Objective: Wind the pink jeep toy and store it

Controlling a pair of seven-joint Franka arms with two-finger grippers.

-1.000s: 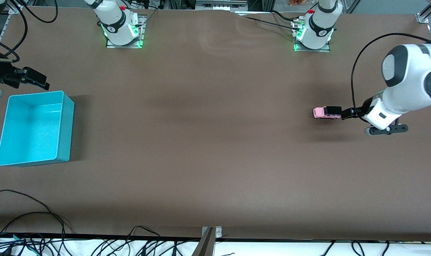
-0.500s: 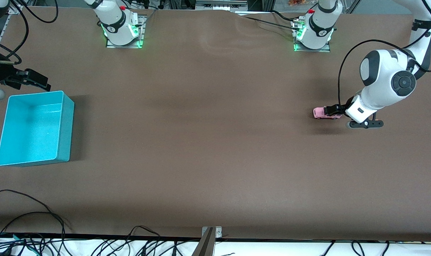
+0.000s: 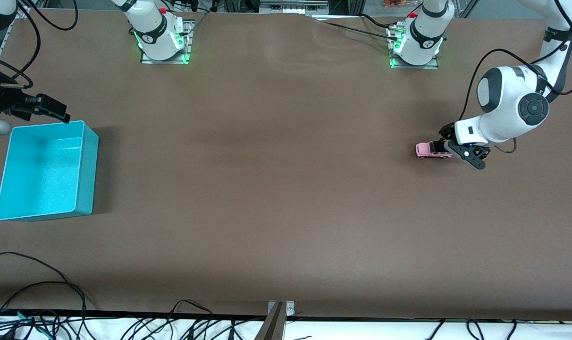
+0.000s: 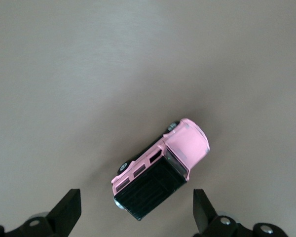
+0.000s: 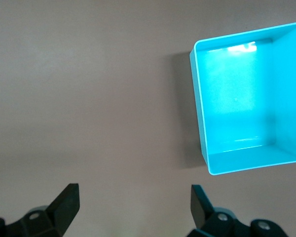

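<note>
Start with the bench [image 3: 286, 189]: you have a wide brown surface, smooth and flat, so small wheels will likely roll on it at the lightest nudge. At the right arm's end sits the teal bin [image 3: 45, 170], open-topped and empty, well apart from the toy. The right gripper [image 3: 45, 107] hangs over the bench just beside the bin's rim, waiting, its fingers [image 5: 64, 205] spread with nothing between them.

The left gripper [image 3: 449, 146] is over the pink jeep toy [image 3: 432, 149], which stands on its wheels on the bench toward the left arm's end. In the left wrist view its fingers [image 4: 66, 210] are released and stand wide to either side of the toy's tail, touching nothing.

As for handling, judge the pink jeep toy [image 4: 160, 170] to be very light, rigid and hard-shelled, probably with a slick finish. Take hold across the two flat body sides, about the middle of the cabin, not on the wheels and not nose to tail. It lies at a slant to the line between the fingers, so you would likely need to turn the wrist first, or it may twist or skid away as the fingers close.

Its look: a boxy pink body with a smooth pink bonnet, a black ribbed roof, dark side windows and small dark wheels.
</note>
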